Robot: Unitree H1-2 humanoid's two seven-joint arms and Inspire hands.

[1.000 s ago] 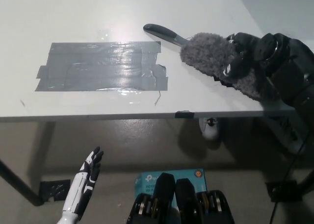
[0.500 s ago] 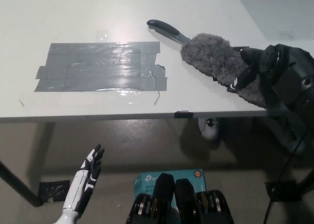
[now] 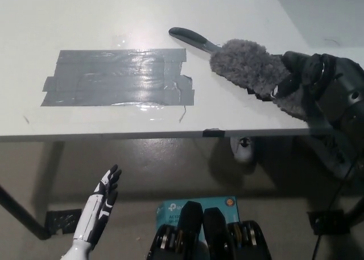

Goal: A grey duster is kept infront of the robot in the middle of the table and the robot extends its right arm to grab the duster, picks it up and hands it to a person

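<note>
— Where's the duster (image 3: 250,65)?

— On the right part of the table (image 3: 114,21), fluffy head toward my right hand (image 3: 301,81), dark handle pointing away to the upper left. The black fingers sit against the fluff, but I can't tell whether they've closed on it.

— How would you grip?

— Wrap round the core, not just the fluff — soft pile will slip — and lift straight up.

— And the surroundings?

— White tabletop, a patch of grey tape (image 3: 116,77) left of the duster. My left hand (image 3: 99,206) hangs open below the table edge, idle.
</note>
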